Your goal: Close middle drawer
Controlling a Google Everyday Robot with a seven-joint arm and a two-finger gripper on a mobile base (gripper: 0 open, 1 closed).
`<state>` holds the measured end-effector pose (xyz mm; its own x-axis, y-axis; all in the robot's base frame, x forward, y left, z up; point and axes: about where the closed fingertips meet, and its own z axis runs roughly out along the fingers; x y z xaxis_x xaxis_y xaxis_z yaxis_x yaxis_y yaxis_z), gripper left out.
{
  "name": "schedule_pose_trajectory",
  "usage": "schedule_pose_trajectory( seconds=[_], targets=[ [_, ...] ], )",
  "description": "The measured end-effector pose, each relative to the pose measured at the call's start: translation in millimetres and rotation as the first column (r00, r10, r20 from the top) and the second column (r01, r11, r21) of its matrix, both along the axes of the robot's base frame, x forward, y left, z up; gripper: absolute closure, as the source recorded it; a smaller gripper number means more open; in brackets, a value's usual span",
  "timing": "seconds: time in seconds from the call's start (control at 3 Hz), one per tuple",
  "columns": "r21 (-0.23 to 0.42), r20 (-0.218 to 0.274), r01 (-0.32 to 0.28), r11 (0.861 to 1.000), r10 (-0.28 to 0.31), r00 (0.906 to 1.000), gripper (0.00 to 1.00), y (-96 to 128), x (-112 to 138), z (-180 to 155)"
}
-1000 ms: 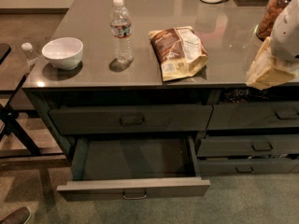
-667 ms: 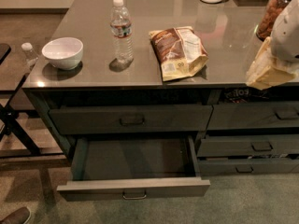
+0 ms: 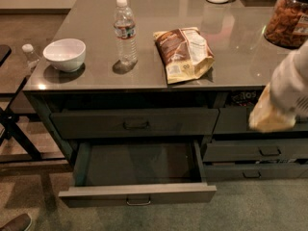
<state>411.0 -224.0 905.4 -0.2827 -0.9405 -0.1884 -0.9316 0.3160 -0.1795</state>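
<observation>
The middle drawer (image 3: 137,194) is the wide dark grey one with a slim front panel and a small metal bar handle (image 3: 138,202). It stands pulled far out at the lower left of the cabinet, and its shallow dark box is empty. My gripper (image 3: 272,114) shows as a blurred white and yellowish shape at the right edge. It hangs in front of the right-hand drawers, to the right of the open drawer and higher than it, apart from it.
A closed wide drawer (image 3: 134,123) with a taller front sits above the open one. Shorter drawers (image 3: 269,150) are on the right. On the countertop stand a white bowl (image 3: 64,54), a water bottle (image 3: 125,32), a snack bag (image 3: 184,53) and a jar (image 3: 288,18). Black stand legs (image 3: 14,129) are on the left.
My arm has dropped from beside the countertop edge down in front of the right-hand drawers. The middle drawer stays open as before.
</observation>
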Motion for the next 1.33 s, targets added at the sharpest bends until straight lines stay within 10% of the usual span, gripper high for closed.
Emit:
schedule_pose_trajectory(
  seconds=[0.33, 1.0, 1.33],
  targets=[
    [-0.008, -0.151, 0.029, 1.0, -0.03, 0.9881, 1.0, -9, -27, -83],
    [-0.01, -0.198, 0.048, 0.999, -0.049, 0.9789, 1.0, -11, -32, -113],
    [-0.022, -0.271, 0.07, 0.997, -0.074, 0.9597, 1.0, -13, -35, -158]
  ],
)
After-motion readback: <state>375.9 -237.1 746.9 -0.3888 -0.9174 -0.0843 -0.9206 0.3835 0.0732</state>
